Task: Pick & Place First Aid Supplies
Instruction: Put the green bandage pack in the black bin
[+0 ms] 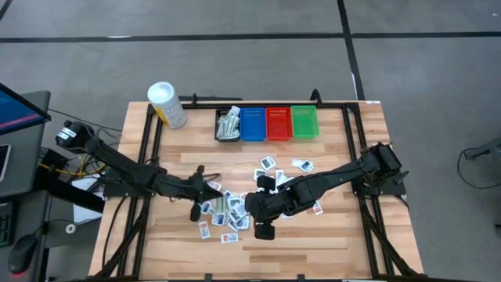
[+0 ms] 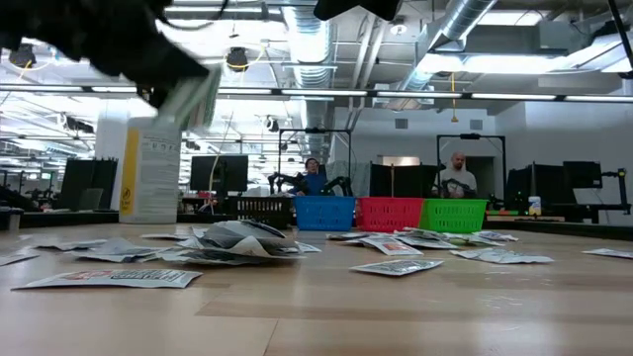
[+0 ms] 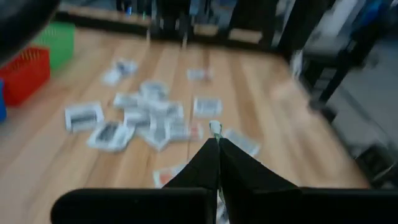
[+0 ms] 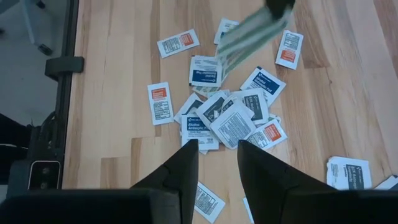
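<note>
Many first aid supplies, small flat white packets, lie in a loose pile on the wooden table; the right wrist view shows the same pile. My left gripper is above the pile's left side, shut on one packet, which also shows in the right wrist view. My right gripper hangs open over the pile's right side with nothing between its fingers. My left gripper pinches the packet between its two fingers. In its wrist view only a thin edge sticks out past the shut fingertips. The packet is tilted, well clear of the table and the pile.
At the far edge stand a black bin holding some packets, a blue bin, a red bin and a green bin. A white tub with a yellow label is at the far left. People sit beyond the table.
</note>
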